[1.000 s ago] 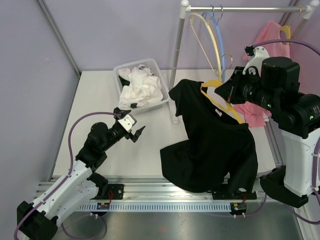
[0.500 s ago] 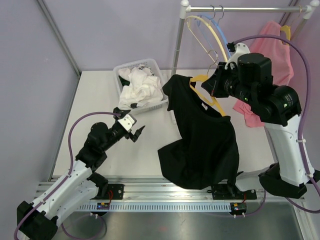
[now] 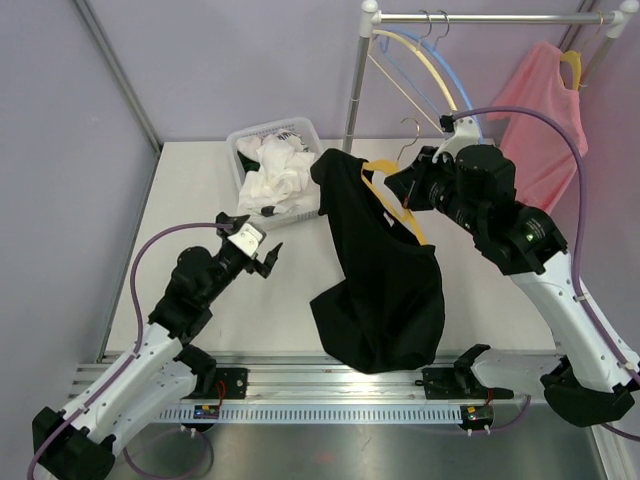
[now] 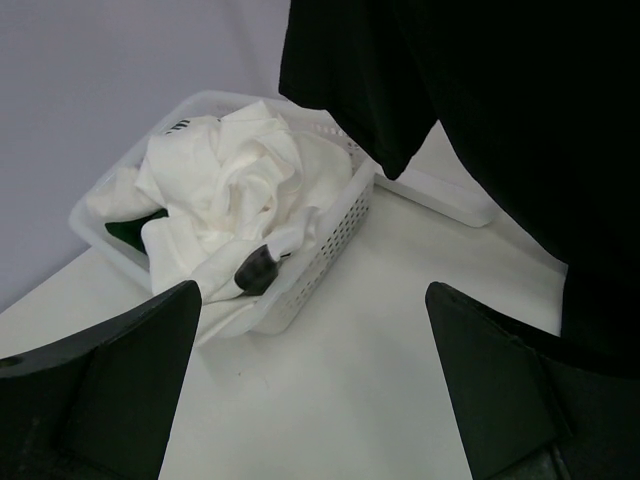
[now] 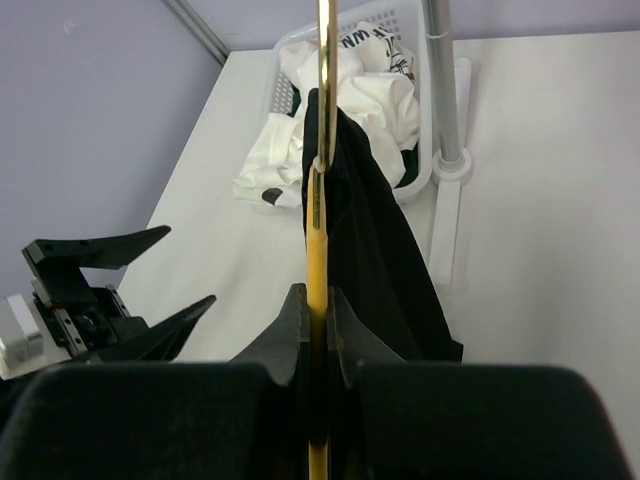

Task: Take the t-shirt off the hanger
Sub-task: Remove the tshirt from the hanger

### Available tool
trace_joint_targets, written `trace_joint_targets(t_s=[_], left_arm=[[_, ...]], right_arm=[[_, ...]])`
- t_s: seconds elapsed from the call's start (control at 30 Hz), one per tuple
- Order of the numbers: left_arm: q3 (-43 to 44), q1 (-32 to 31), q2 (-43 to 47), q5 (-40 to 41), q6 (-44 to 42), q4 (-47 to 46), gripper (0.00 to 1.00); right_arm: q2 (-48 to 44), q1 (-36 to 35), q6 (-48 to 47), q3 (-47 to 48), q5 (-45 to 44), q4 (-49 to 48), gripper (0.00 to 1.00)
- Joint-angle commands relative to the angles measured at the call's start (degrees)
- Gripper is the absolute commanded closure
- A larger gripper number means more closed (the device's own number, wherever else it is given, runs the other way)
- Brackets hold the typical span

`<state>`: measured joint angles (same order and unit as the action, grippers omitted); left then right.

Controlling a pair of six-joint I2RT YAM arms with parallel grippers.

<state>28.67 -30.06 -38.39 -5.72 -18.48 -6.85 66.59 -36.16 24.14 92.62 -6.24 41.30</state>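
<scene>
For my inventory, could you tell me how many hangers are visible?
4. Yellow hanger in the right gripper, carrying the t-shirt; cream hanger and blue hanger on the rail; second yellow hanger under the pink top. More may be hidden.

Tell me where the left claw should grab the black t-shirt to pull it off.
Probably pinch the drooping sleeve of the black t-shirt, coming from the robot's left; it hangs loose below the yellow hanger, facing the open left claw.

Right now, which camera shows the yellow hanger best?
Top external: the yellow hanger's arm and hook show at the black t-shirt's collar. The right wrist view sees it only edge-on, a thin line clamped in the right gripper. The left wrist view shows only the t-shirt, no hanger.
</scene>
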Motion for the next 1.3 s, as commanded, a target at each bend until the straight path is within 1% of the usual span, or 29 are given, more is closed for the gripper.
trace_joint_targets(t_s=[0.0,0.1,0.17,0.2,0.33,0.43,0.47,0.5,0.57,0.67,0.77,0.83,0.87,0.9,0.97,1.03,1.07,1.13,1.2,1.23,1.27], left_arm=[[2.36,-0.26,1.74,5.19,1.87,-2.64,0.01],[3.67,-0.26,1.92,3.70,3.97,-1.32,0.01],[4.99,-0.26,0.96,3.96,5.64,-0.97,0.01],[5.17,-0.26,-0.18,4.04,6.08,-0.88,0.01],[5.17,-0.26,-2.65,1.42,7.75,-2.37,0.01],[5.43,-0.26,-3.62,-0.08,10.04,-4.04,0.01],[5.52,-0.26,-3.79,-0.35,11.00,-3.96,0.01],[6.74,-0.26,-4.67,0.00,12.23,-3.18,0.01],[6.93,-0.26,-4.67,0.52,12.59,-3.17,0.01],[7.54,-0.26,-3.45,3.85,13.47,-3.78,0.01],[8.16,-0.26,-1.78,4.40,13.99,-4.31,0.01],[8.60,-0.26,-1.69,2.56,14.61,-4.75,0.01],[8.86,-0.26,-2.12,-0.41,14.61,-4.66,0.01],[9.82,-0.26,-2.65,-1.48,15.05,-4.49,0.01],[11.32,-0.26,-5.19,-3.59,16.36,-4.14,0.01],[13.60,-0.26,-7.30,-1.77,17.86,-4.39,0.01],[14.22,-0.26,-9.14,0.86,18.21,-5.09,0.01],[15.27,-0.26,-10.73,3.07,18.22,-6.06,0.01],[15.28,-0.26,-12.84,5.54,20.50,-7.38,0.01],[14.84,-0.26,-13.54,8.15,20.94,-7.56,0.01],[14.58,-0.26,-14.16,8.52,21.99,-8.17,0.01]], right_arm=[[-3.92,-0.93,-3.12,-5.07,2.37,-15.00,1.00],[-4.36,-1.19,-6.63,-7.97,4.91,-15.98,1.00],[-5.76,-1.54,-7.44,-12.36,7.80,-19.14,1.00],[-6.46,-1.54,-7.44,-16.29,8.52,-22.72,1.00],[-8.84,-2.42,-8.14,-21.41,9.49,-27.67,1.00],[-9.11,-5.14,-9.63,-22.74,8.35,-28.73,1.00],[-9.19,-5.84,-10.68,-23.09,6.78,-28.99,1.00],[-9.54,-8.37,-11.74,-25.01,3.90,-31.00,1.00],[-9.55,-8.75,-12.18,-25.64,3.95,-32.15,1.00],[-9.46,-9.98,-12.98,-26.70,2.73,-33.99,1.00],[-9.37,-10.50,-13.86,-27.92,2.11,-36.10,1.00],[-9.46,-10.68,-14.03,-28.89,0.88,-38.30,1.00],[-9.63,-10.77,-14.12,-29.94,0.88,-39.18,1.00],[-9.98,-10.86,-14.38,-30.65,0.97,-40.23,1.00],[-10.51,-10.95,-14.39,-32.41,0.70,-44.10,1.00],[-10.51,-11.30,-14.74,-33.55,0.44,-46.73,1.00],[-10.34,-11.39,-14.82,-33.73,-0.08,-47.36,1.00],[-9.72,-11.91,-15.26,-33.65,-0.53,-48.15,1.00],[-8.50,-12.26,-16.14,-33.56,-1.75,-48.68,1.00],[-7.80,-12.87,-16.49,-33.82,-2.02,-49.20,1.00],[-7.53,-12.97,-17.19,-33.82,-2.72,-49.64,1.00]])
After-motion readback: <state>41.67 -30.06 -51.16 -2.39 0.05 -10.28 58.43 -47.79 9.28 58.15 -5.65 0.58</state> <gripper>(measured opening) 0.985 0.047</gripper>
